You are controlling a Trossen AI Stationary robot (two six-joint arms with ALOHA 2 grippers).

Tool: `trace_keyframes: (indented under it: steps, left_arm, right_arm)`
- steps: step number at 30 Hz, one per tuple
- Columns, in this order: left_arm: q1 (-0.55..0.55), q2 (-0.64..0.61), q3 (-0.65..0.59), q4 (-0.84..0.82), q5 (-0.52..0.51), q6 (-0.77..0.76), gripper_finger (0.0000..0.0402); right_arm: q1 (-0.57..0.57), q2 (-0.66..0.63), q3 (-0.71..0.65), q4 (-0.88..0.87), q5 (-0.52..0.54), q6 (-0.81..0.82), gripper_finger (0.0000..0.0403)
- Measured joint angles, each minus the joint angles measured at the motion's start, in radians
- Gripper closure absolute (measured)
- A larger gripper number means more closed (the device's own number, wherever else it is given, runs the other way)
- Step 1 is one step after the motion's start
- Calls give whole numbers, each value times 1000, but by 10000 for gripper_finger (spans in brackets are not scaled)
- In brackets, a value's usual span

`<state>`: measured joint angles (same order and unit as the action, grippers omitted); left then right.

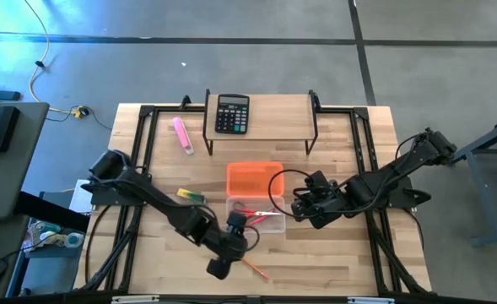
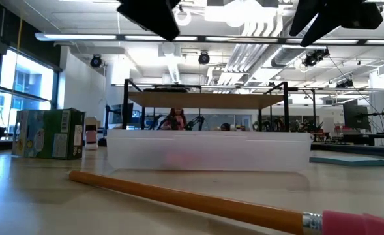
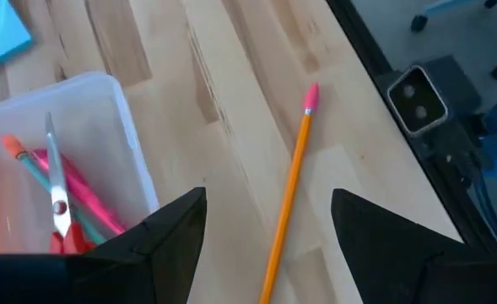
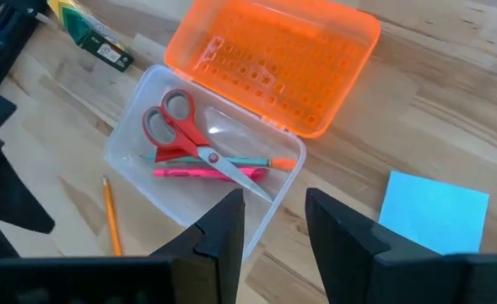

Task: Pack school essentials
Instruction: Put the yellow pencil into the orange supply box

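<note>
Your table (image 1: pixel 341 253) carries a raised shelf (image 1: pixel 269 108) at the back with a black calculator (image 1: pixel 232 113) on it, and near the middle a clear box (image 4: pixel 159 181) with its orange lid (image 4: pixel 273 59) lying against the far side. Inside the box you have the red-handled scissors (image 4: pixel 185 135) on top of a green pencil (image 4: pixel 235 160) and a pink pen (image 4: pixel 202 173), while a light-blue square notepad (image 4: pixel 434 211) lies on the table just beside it. The left end effector (image 3: pixel 269 224) hangs partly open directly over the orange pencil (image 3: pixel 289 190) on the table near the box's front, and the right end effector (image 4: pixel 273 215) sits beside the box with its fingers narrow and holding nothing.
</note>
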<state>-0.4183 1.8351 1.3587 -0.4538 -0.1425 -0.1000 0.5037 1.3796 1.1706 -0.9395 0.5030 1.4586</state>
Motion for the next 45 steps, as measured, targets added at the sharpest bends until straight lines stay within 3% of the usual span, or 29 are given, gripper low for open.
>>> trace_keyframes:
  steps: [10,45]
  left_arm:
    - [5,102,117,15,12,35,156]
    - [-35,326,123,9,-2,-23,162]
  right_arm:
    - [0,0,0,-23,-6,0,286]
    - [0,0,-2,-54,2,4,286]
